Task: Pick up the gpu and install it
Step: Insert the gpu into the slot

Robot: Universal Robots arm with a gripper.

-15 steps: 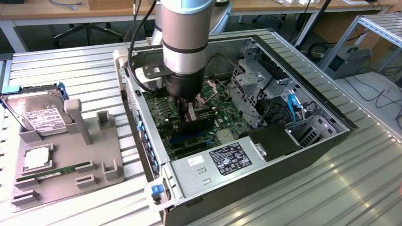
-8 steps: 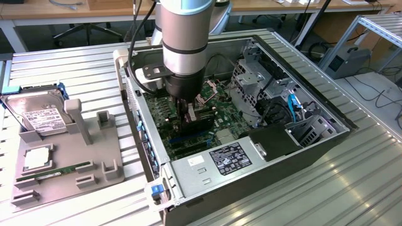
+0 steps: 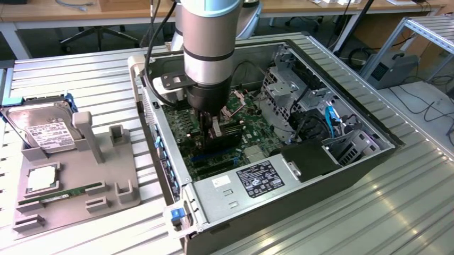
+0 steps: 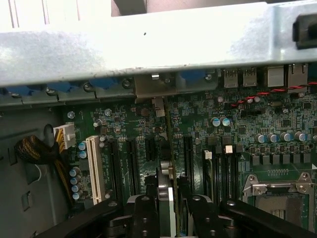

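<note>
The gpu [image 3: 225, 141] stands on edge inside the open computer case [image 3: 341, 175], its black face showing, low over the green motherboard [image 3: 248, 125]. My gripper [image 3: 212, 130] reaches straight down into the case and is shut on the card's upper edge. In the wrist view the gpu [image 4: 170, 148] appears as a thin edge running from between my fingers [image 4: 144, 215] to its silver bracket [image 4: 154, 89] at the case's rear wall. It lines up with the black expansion slots [image 4: 188, 158]. Whether it is seated in a slot I cannot tell.
A grey fixture [image 3: 92, 159] at the exterior view's left holds a silver hard drive [image 3: 44, 133], a narrow RAM stick [image 3: 62, 194] and a square chip [image 3: 41, 178]. Inside the case are a drive cage [image 3: 284, 90], cables [image 3: 330, 119], a white slot [image 4: 92, 168] and the CPU socket [image 4: 277, 191].
</note>
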